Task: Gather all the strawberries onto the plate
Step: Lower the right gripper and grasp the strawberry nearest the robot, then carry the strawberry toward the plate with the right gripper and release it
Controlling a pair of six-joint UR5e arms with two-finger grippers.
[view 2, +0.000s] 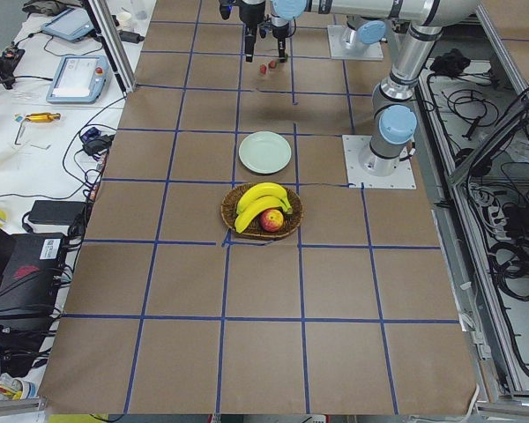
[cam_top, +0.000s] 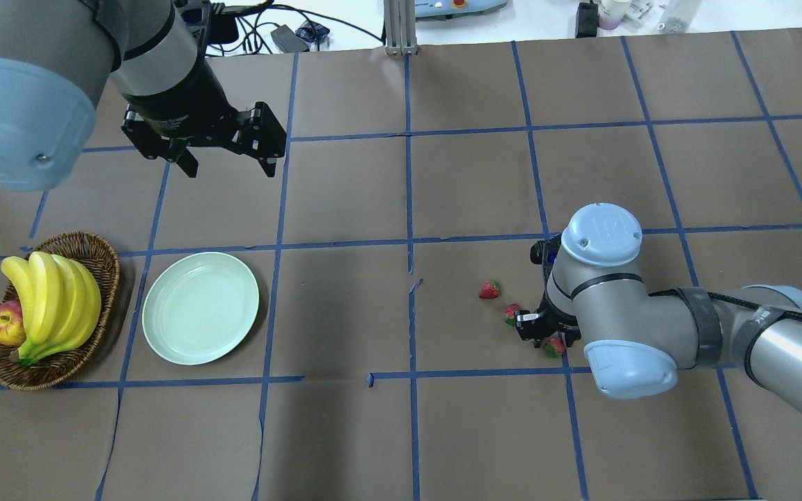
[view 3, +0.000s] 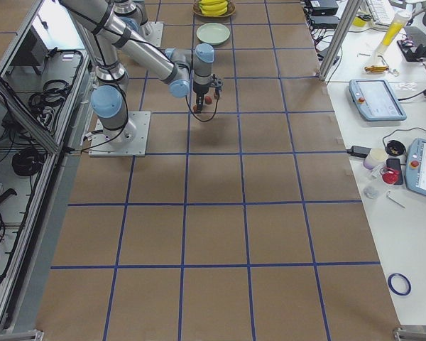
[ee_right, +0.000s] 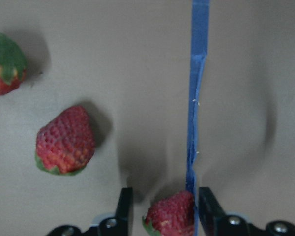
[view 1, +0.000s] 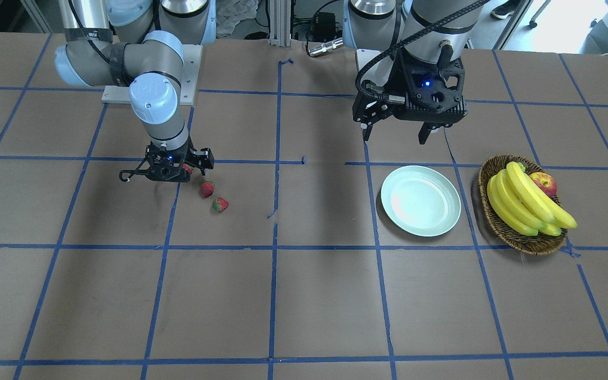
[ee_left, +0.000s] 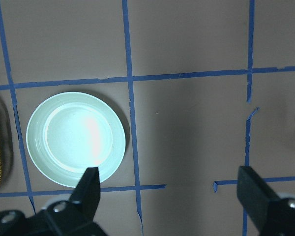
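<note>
Three strawberries lie on the brown table on my right side. In the right wrist view, one strawberry [ee_right: 169, 214] sits between the fingers of my right gripper [ee_right: 164, 196], low at the table; the jaws stand narrow around it. A second strawberry [ee_right: 64, 140] and a third strawberry [ee_right: 5, 64] lie free to one side. From the front they show at the gripper [view 1: 187, 169], beside it [view 1: 207, 188] and farther out [view 1: 220, 204]. The mint-green plate [view 1: 420, 200] is bare. My left gripper [view 1: 394, 138] hangs open and empty above the table behind the plate [ee_left: 76, 137].
A brown wicker basket [view 1: 499, 227] with bananas [view 1: 525, 206] and an apple [view 1: 544, 183] stands beside the plate on its outer side. Blue tape lines grid the table. About one grid square lies between the strawberries and the plate.
</note>
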